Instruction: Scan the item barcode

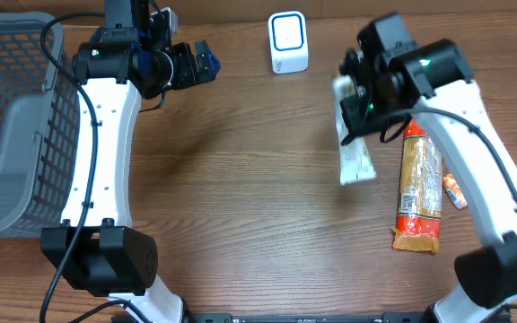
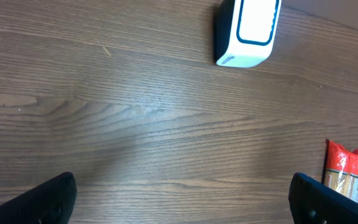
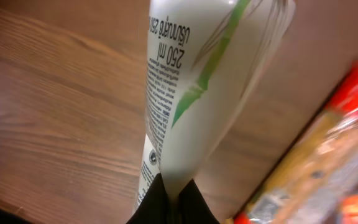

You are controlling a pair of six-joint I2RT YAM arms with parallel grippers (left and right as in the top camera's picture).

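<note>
**A:** Where is the item?

**B:** The white plastic tube with a green leaf print (image 3: pixel 210 81) is in the right tool (image 3: pixel 166 202), whose fingers are pinched tight on the middle of its body. It hangs over the wooden table (image 1: pixel 240 206), just beside the long orange-brown packet (image 1: pixel 418 188).

**A:** And the reader?

**B:** The small white box-shaped scanner with a blue-outlined face (image 1: pixel 288 42) stands at the table's far side, to the left of the tube and farther off. The tube's long axis runs roughly near-to-far. I judge it is about to be let go. The right arm will do that, since it has the tube.

**A:** The other arm?

**B:** The left tool (image 1: pixel 205 59) is spread wide and empty, on the scanner's other side.

**A:** Any barcode showing?

**B:** No. Clear print faces the wrist camera. From above, the arm hides the tube's upper part, and I cannot tell whether either end touches the table.
</note>
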